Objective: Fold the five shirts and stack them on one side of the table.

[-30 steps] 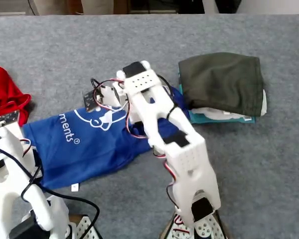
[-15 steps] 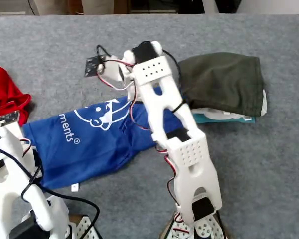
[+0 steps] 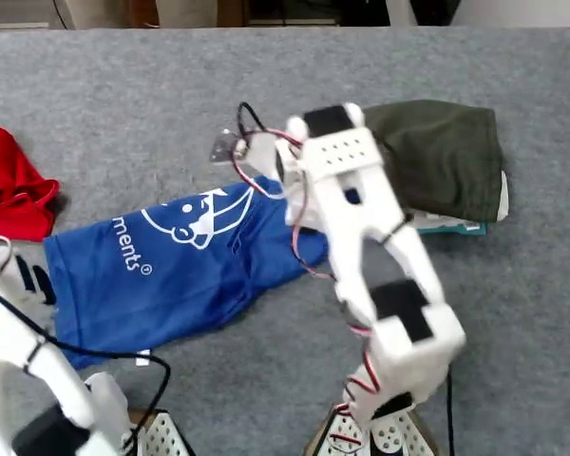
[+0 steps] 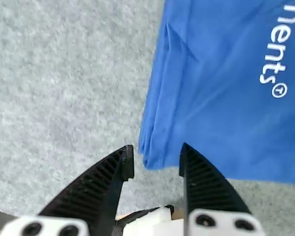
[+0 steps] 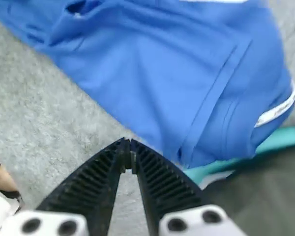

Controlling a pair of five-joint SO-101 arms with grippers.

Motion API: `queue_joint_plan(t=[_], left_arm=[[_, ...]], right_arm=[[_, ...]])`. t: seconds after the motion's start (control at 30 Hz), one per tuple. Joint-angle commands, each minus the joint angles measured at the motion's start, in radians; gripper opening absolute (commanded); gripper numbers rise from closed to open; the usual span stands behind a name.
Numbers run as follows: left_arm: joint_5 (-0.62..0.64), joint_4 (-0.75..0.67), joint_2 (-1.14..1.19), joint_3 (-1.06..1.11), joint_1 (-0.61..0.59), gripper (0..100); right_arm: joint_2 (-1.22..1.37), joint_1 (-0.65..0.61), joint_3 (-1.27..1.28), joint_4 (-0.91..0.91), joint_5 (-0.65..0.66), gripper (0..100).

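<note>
Jaws on the left gripper (image 4: pixel 156 153) are standing apart, with a bunched corner of the blue shirt (image 4: pixel 226 88) lying between their tips; whether they are touching the cloth is hard to make out. On the right gripper (image 5: pixel 127 145) the jaws are pressing together on nothing, pointing at the grey table (image 5: pixel 34 118) just beside the blue shirt's edge. Seen from above, the right arm (image 3: pixel 361 218) is stretching from the near edge over the spread blue shirt's right end, hiding it and part of the olive shirt (image 3: pixel 442 152), which is lying on a teal shirt (image 5: pixel 280 140). The left arm (image 3: pixel 5 328) is being cut off at the lower left corner. A red shirt (image 3: pixel 14 190) is lying crumpled at the left edge, partly out of frame.
</note>
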Motion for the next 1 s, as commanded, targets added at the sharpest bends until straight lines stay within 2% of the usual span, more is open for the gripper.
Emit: queue_joint_plan(t=[0.0, 0.2, 0.37, 0.6, 0.97], left_arm=[[-0.012, -0.028, 0.157, -0.100, -0.012, 18], [-0.057, -0.020, 0.518, -0.296, -0.014, 18], [-0.057, 0.052, 0.708, -0.451, 0.014, 18], [-0.034, 0.104, 0.837, -0.543, 0.098, 18], [0.035, 0.104, 0.934, -0.608, 0.092, 17]], right_arm=[[-0.228, 0.041, 0.249, -0.097, -0.011, 0.2], [-0.568, 0.045, 0.595, -0.216, -0.006, 0.2], [-0.756, 0.042, 0.684, -0.213, -0.011, 0.2], [-0.792, 0.042, 0.680, -0.124, -0.012, 0.2], [-0.794, 0.042, 0.679, -0.109, -0.055, 0.2]])
